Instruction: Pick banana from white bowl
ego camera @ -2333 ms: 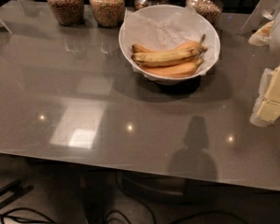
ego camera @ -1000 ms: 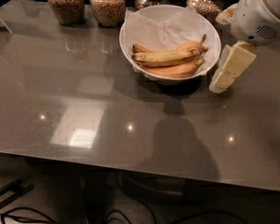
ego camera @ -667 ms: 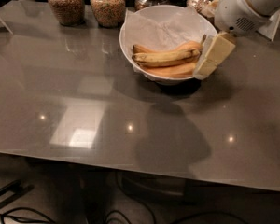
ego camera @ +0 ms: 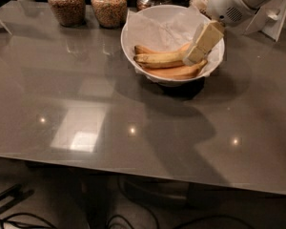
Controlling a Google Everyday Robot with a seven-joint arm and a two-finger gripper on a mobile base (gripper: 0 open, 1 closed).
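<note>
The white bowl (ego camera: 158, 78), wide and lined with crinkled white paper, sits on the grey table toward the back, right of centre. Bananas (ego camera: 163, 58) lie in it, stacked lengthwise; the lowest one (ego camera: 174, 72) rests near the front rim. My gripper (ego camera: 195, 55) comes down from the upper right on a white arm. Its cream-coloured fingers (ego camera: 205, 40) hang over the right ends of the bananas, inside the bowl's rim. Only one side of the gripper shows.
Several grain-filled glass jars (ego camera: 66, 5) stand along the table's back edge, left of and behind the bowl. A white stand (ego camera: 271, 14) is at the back right. The grey tabletop (ego camera: 86, 109) stretches in front of the bowl. Cables lie on the floor below.
My gripper has moved left and back from the table's right side to over the bowl, reaching the right ends of the bananas. The bowl and bananas have not moved.
</note>
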